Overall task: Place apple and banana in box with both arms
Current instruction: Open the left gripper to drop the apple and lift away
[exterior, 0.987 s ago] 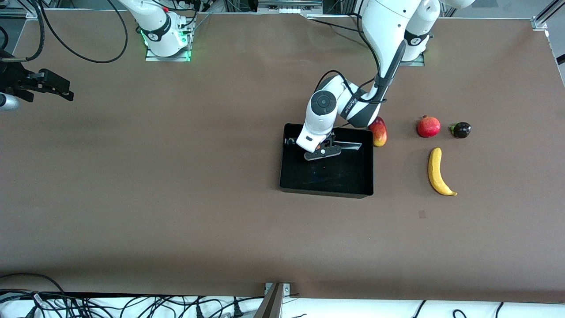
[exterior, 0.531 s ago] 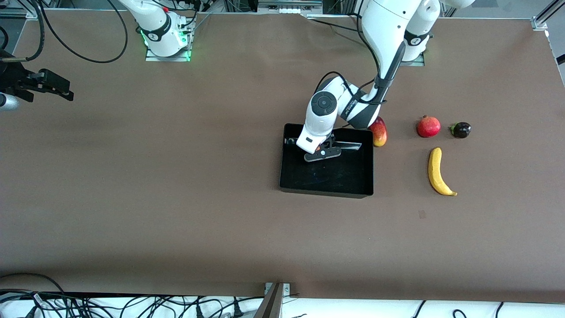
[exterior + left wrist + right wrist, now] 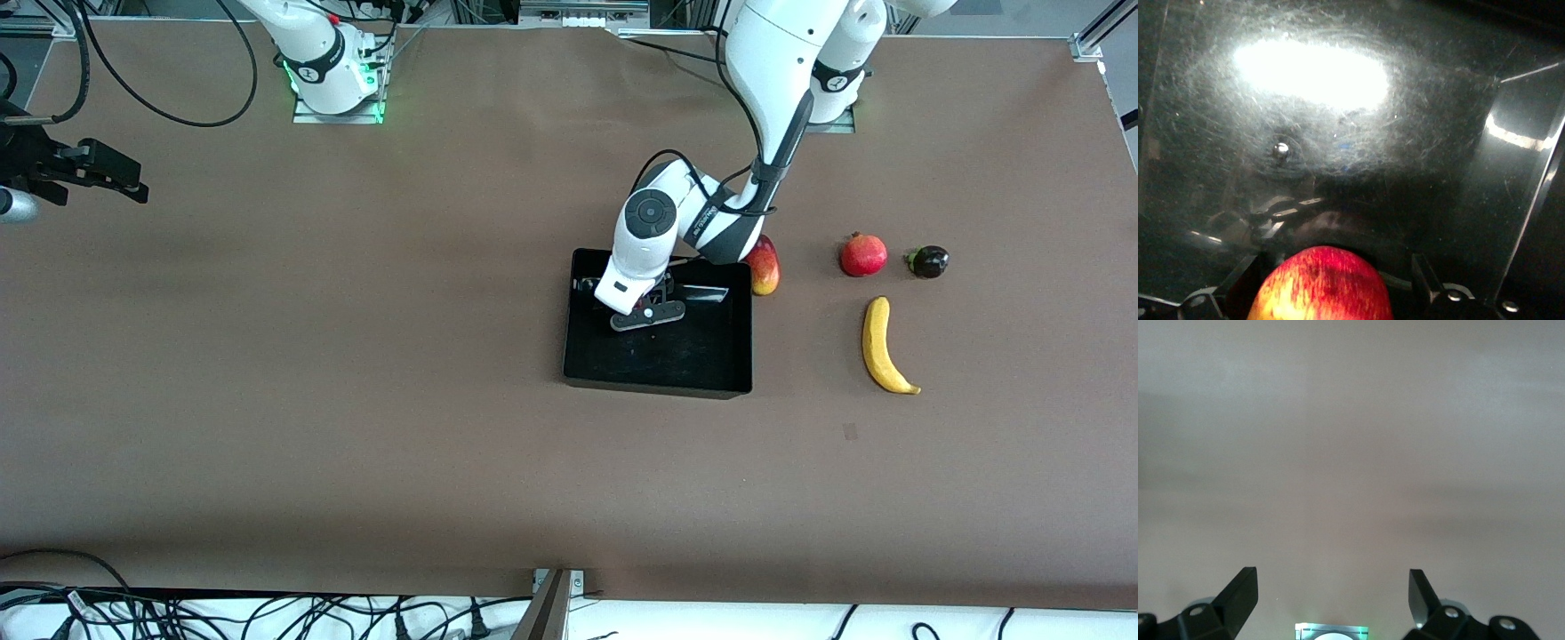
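The black box sits mid-table. My left gripper is low inside it. In the left wrist view the red-and-yellow apple lies between the spread fingers of the left gripper, just over the glossy box floor. The arm hides the apple in the front view. The yellow banana lies on the table toward the left arm's end, apart from the box. My right gripper waits open and empty over the right arm's end of the table, and also shows in its own wrist view.
A red-yellow mango lies against the box's outer wall under the left arm's elbow. A red pomegranate and a small dark fruit sit just farther from the camera than the banana.
My left gripper has shifted a little in the box with the apple. The right arm and the other fruits have not moved.
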You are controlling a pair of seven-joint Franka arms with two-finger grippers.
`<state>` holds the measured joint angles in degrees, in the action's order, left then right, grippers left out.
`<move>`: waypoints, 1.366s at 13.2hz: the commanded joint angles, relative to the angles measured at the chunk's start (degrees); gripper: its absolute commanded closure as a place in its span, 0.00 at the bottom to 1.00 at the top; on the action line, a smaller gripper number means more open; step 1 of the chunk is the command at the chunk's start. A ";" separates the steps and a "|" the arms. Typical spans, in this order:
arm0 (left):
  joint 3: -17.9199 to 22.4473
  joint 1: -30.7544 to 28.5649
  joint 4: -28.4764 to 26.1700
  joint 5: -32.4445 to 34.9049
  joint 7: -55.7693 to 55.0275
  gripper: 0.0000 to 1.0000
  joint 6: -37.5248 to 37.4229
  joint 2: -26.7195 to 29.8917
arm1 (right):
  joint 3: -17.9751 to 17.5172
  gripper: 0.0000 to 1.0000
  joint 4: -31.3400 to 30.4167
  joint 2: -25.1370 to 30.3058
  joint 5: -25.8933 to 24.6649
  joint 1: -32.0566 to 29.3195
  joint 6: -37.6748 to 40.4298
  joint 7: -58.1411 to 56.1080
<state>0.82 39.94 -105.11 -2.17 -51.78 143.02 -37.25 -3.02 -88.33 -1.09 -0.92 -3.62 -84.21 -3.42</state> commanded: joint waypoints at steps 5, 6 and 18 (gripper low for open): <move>0.59 -1.45 8.25 0.85 -0.60 0.00 -15.82 3.65 | 0.03 0.00 1.23 -0.49 0.75 0.10 0.71 -0.19; 0.59 -2.49 8.77 0.93 -0.43 0.00 -17.58 5.06 | 0.03 0.00 1.23 -0.49 0.75 0.10 0.71 -0.19; -0.02 -26.48 10.98 0.06 25.82 0.00 -29.73 13.25 | 0.03 0.00 1.23 -0.49 0.66 0.10 0.71 -0.19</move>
<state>1.80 16.72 -93.13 -2.14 -31.20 113.93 -24.64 -3.02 -88.33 -1.11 -0.92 -3.60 -84.21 -3.42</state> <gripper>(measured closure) 0.000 0.000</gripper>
